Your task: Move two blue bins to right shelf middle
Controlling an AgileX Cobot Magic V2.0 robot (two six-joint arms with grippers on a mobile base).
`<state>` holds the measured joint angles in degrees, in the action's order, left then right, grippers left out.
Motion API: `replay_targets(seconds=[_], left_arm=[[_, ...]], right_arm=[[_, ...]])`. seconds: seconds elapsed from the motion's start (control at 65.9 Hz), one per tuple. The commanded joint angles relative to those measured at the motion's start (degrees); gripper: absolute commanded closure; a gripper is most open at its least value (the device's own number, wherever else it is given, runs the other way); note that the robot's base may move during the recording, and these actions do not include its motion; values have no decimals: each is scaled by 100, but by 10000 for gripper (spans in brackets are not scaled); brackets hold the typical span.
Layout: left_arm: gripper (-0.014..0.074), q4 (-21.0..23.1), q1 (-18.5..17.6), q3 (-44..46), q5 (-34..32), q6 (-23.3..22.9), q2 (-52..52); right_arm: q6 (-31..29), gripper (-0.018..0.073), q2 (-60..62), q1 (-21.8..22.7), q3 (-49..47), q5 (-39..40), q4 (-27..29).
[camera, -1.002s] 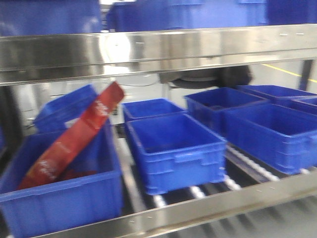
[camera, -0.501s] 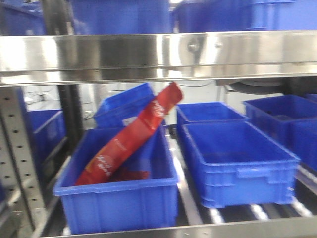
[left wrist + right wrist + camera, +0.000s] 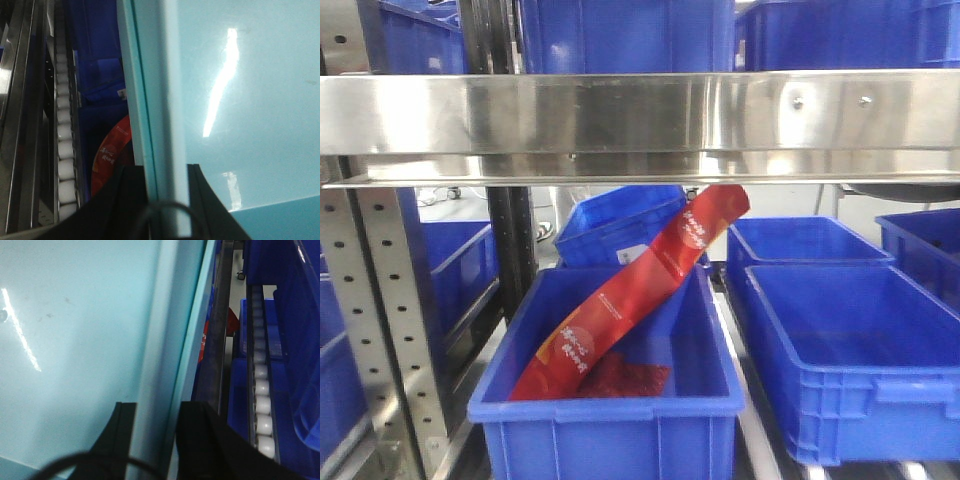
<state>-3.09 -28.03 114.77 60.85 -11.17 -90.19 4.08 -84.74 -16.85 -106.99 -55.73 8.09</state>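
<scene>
My left claw (image 3: pixel 167 200) is clamped on the rim of a pale blue bin (image 3: pixel 250 100), one finger on each side of the wall, and my right claw (image 3: pixel 155 435) grips the opposite rim (image 3: pixel 165 340) in the same way, I think so the bin stays level between both arms. It hangs just beside the right shelf (image 3: pixel 640 115), whose roller track (image 3: pixel 262 390) runs past the wall. On the lower tier, a dark blue crate (image 3: pixel 610 430) holds a leaning red packet (image 3: pixel 640 290), so I judge I need a free lane.
</scene>
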Motion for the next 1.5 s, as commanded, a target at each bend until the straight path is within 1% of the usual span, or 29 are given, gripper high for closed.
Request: replay_targets(seconds=[0.0,1.487], left_arm=[[707,231,-27,95,-669,55,103],[707,231,-27,95,-669,55,103]], right_arm=[[-52,712,83,-34,-92,375,282],[-52,712,83,-34,-92,375,282]])
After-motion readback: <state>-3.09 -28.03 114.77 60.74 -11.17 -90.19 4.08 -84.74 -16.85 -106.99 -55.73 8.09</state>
